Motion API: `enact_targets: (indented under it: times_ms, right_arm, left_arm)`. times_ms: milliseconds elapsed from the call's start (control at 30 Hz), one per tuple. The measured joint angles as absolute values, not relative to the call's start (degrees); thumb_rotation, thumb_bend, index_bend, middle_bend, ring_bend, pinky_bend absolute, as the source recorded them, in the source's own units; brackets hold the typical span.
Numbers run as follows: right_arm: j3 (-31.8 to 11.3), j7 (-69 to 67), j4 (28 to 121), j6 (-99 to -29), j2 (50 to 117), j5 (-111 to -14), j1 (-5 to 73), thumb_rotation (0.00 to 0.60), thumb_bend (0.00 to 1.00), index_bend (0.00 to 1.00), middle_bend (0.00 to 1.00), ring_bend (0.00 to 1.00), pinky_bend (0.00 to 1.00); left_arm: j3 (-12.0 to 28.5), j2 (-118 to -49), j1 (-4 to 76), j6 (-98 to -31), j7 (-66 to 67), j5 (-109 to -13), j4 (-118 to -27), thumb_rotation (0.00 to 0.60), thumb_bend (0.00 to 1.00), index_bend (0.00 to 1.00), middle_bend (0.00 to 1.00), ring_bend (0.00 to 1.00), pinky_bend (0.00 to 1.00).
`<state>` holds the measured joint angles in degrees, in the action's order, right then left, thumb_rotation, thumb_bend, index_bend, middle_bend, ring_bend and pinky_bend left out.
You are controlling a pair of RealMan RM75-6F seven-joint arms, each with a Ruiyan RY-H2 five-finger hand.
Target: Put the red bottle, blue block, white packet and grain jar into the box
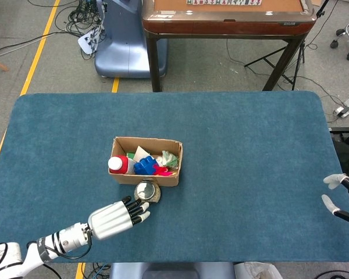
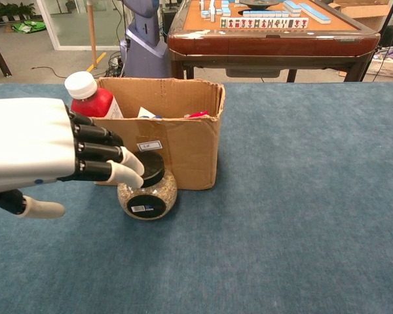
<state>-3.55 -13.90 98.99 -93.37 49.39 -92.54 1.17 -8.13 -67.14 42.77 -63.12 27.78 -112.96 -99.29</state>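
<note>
The cardboard box (image 1: pixel 175 152) (image 2: pixel 183 147) stands on the blue table. Inside it lie the red bottle (image 1: pixel 118 164) (image 2: pixel 92 98) with a white cap at its left end, the blue block (image 1: pixel 145 167) and the white packet (image 1: pixel 142 153). The grain jar (image 1: pixel 146 190) (image 2: pixel 147 190), round with a black lid, stands on the table against the box's near wall. My left hand (image 1: pixel 114 218) (image 2: pixel 46 154) hovers open just near and left of the jar, fingertips by its lid, holding nothing. My right hand (image 1: pixel 344 199) hovers open at the table's right edge.
A green-and-red item (image 1: pixel 168 161) also lies in the box. Beyond the far table edge stand a brown mahjong table (image 1: pixel 227 17) and a blue-grey machine base (image 1: pixel 125 40). Cables lie on the floor.
</note>
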Motion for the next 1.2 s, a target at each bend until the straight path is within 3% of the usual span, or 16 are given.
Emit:
enact_targets:
  times_ms: [800,1200]
  right_arm:
    - [-4.2,-15.3,98.6,-93.8,48.9,-91.4,0.9,0.6,0.29,0.45,0.53,0.43,0.58]
    - [-4.4,-16.1,98.7,-94.5,48.4,-91.6,0.5,0.6,0.29,0.45,0.53,0.43,0.58]
  left_arm:
    - [-4.3,-76.0,49.4,-61.2,15.0,-115.6,-85.5,0.6,0.17,0.14,0.19,0.18,0.44]
    - [-2.6,-77.7,51.4,-57.5,17.6,-112.7,-82.7,0.6,0.17,0.15,0.17,0.14,0.33]
